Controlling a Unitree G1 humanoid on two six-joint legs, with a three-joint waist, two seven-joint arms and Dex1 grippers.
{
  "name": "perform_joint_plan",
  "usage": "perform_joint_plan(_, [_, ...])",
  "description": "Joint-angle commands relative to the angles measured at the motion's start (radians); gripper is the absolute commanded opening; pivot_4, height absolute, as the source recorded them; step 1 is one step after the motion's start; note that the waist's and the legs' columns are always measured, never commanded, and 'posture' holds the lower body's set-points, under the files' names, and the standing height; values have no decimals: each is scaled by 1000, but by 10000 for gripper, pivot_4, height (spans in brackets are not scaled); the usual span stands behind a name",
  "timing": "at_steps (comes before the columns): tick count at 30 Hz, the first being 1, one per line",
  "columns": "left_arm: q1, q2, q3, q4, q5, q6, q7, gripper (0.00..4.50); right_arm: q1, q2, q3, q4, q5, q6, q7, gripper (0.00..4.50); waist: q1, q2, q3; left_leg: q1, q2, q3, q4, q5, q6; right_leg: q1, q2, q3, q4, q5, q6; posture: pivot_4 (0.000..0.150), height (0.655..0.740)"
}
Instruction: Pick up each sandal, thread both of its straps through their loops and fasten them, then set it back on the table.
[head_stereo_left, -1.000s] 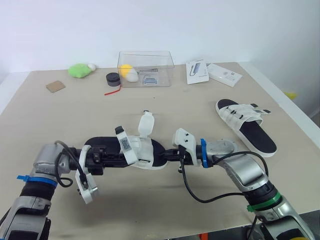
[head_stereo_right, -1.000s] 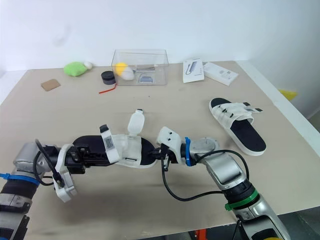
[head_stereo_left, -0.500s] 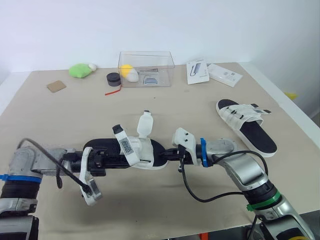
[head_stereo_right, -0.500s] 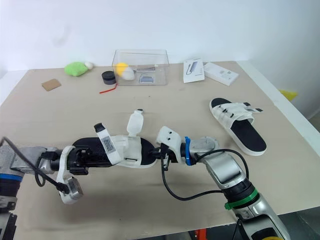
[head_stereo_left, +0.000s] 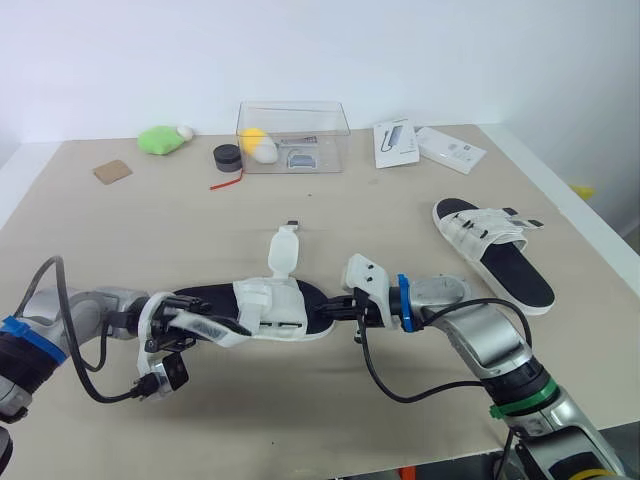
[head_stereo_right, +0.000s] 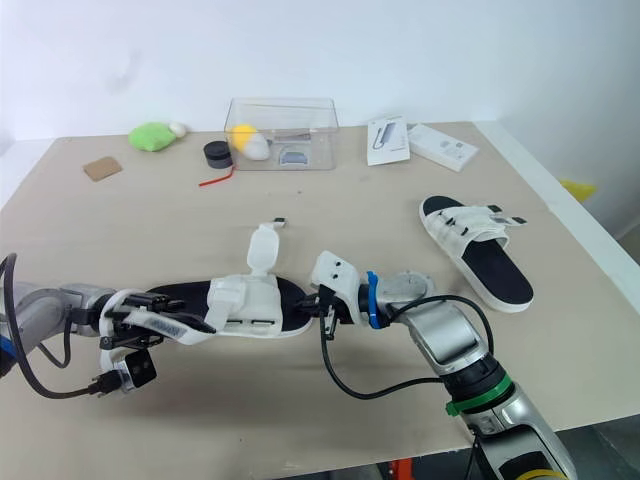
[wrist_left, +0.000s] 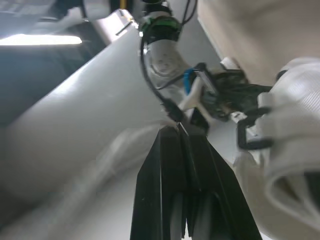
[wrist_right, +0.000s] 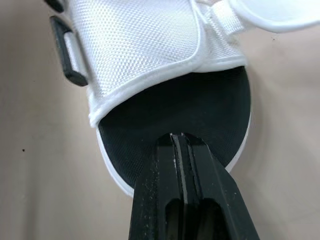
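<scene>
Shows the near sandal (head_stereo_left: 275, 312) flat on the table (head_stereo_left: 400, 215), near the middle, heel to the left and toe to the right. Compare with half a second ago: finds the near strap (head_stereo_left: 255, 293), then upright beside the left gripper (wrist_left: 172, 137), now bent leftward, its free end along that gripper, and the far strap (head_stereo_left: 283, 250) still upright and free. Suggests one strap bent leftward but not visibly threaded or fastened; leaves this sandal roughly midway, by judgement. Shows the second sandal (head_stereo_left: 490, 250) well apart at the far right, with both straps lying across its upper.

Left arm: reaches in low from the near left, forearm close to the table, wrist rolled over since half a second ago; points the fingers rightward along the heel end, beside the bent strap. Shows those fingers pressed together, with nothing visible between them.

Right arm: reaches in from the near right, elbow bent, wrist level, unchanged in place. Shows the right gripper (wrist_right: 176, 140) with fingers together, tips over the toe end of the black footbed; cannot tell whether pressing down on it.
</scene>
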Motion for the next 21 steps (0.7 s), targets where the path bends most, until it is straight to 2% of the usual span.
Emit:
perform_joint_plan(1, [-28, 24, -28, 8, -61, 5, 1, 659, -4, 4, 11, -5, -4, -6, 7, 0, -1, 0, 0, 0, 0, 0, 0, 0, 0, 0, 0, 0, 0, 0, -1, 1500, 7400])
perform_joint_plan(4, [-38, 30, -40, 14, -99, 2, -17, 659, -4, 4, 13, -5, -6, -8, 9, 0, -1, 0, 0, 0, 0, 0, 0, 0, -1, 0, 0, 0, 0, 0, -1, 1500, 7400])
perform_joint_plan(8, [-101, 2, -28, 153, -362, -244, -230, 659, -3, 6, 14, -4, -9, -12, 11, 0, 1, -1, 0, 0, 0, 0, 0, 0, -1, 0, 0, 0, 0, 0, -1, 1500, 7400])
perform_joint_plan(12, [-168, -17, -77, 338, -705, -566, -559, 659, 0, 6, 18, -4, -14, -18, 13, 0, 0, -1, 0, 0, 0, 1, 0, 1, -2, 0, 0, -1, 0, 1, -2, 1500, 7400])
perform_joint_plan(15, [-180, 0, -150, 380, -913, -723, -763, 659, 2, 5, 21, -1, -18, -25, 14, 0, -2, -1, 0, 0, 0, 3, 0, 0, -2, 0, 0, 0, 0, 0, -3, 1500, 7400])
perform_joint_plan(16, [-190, 5, -185, 390, -989, -751, -830, 659, 3, 5, 20, -1, -18, -25, 14, 0, -2, -1, 0, 0, 0, 3, 0, 0, -2, 0, 0, 0, 0, 0, -3, 1500, 7400])
perform_joint_plan(18, [-220, 14, -296, 424, -1221, -766, -947, 659, 4, 5, 20, -3, -19, -25, 15, 0, 0, -1, 0, 0, 0, 3, 0, 0, -2, 0, 0, 0, 0, 0, -3, 1500, 7400])
perform_joint_plan(20, [-247, 40, -422, 406, -1436, -754, -1071, 659, 6, 5, 20, -5, -19, -25, 16, 0, 0, -1, 0, 0, 0, 2, 1, 0, -2, 0, 0, 0, 0, -1, -1, 1500, 7400])
perform_joint_plan(21, [-248, 67, -489, 364, -1583, -717, -1153, 659, 6, 5, 20, -4, -20, -26, 16, 0, -1, -1, 0, -1, 0, 2, 2, 0, -2, 0, 0, 0, 0, -1, 0, 1500, 7400])
